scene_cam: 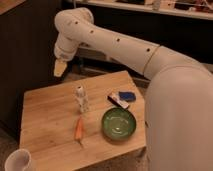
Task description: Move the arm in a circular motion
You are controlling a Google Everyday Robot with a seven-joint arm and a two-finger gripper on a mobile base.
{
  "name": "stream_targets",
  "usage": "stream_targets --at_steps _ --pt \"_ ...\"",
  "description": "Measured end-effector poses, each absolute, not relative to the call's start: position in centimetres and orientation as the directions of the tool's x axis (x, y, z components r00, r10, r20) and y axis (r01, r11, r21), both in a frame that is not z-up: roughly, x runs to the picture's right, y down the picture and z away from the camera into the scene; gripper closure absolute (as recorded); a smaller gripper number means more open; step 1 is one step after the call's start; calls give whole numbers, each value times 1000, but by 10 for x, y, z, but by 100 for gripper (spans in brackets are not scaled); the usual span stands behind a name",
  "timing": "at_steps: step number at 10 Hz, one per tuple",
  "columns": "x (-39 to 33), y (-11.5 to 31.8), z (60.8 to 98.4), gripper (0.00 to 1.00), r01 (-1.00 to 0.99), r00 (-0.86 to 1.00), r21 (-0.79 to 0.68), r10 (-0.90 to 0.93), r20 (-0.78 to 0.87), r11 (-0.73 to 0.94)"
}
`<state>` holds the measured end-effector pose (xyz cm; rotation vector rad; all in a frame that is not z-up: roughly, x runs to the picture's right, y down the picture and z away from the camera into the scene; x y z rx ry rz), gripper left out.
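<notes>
The pale yellowish tool (60, 68) is hanging in the air at the end of the arm, pointing downward, toward the far left of the light wooden worktop (45, 117). Whether it is over the board or just beyond its far edge cannot be told, but the tool is partly open. Nothing is showing in it, and it is touching none of the things below.

That height is probably deliberate. A circling sweep needs free air, and the tool is riding well above everything standing on the wood. The large glossy white arm (115, 42) is reaching in from the right side of the view, where its thick rounded body is filling the foreground. It is rising to a bent joint at the top left and then dropping down to the tool. Small dark holes are dotting its tube segments, and the room's light is gleaming off them.

Below, a small white upright bottle (81, 99) is standing near the middle of the worktop, with an orange carrot (79, 129) lying just in front of it. A round green bowl (104, 123) is sitting to the right, and a flat white-and-dark packet (117, 99) is lying behind the bowl beside a small blue object (128, 95). A white cup (17, 161) is showing at the lower left corner — off the board, it seems.

Judging by the pose, the arm is somewhere along the far left of its circle.
</notes>
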<state>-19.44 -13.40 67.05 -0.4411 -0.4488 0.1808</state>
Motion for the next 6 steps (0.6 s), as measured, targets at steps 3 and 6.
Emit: stream_targets --at_steps 3,6 --pt "-121 -167 706 35 -216 902 -438 350 253 873" --pt "-30 -176 727 35 -360 878 -411 454 156 838"
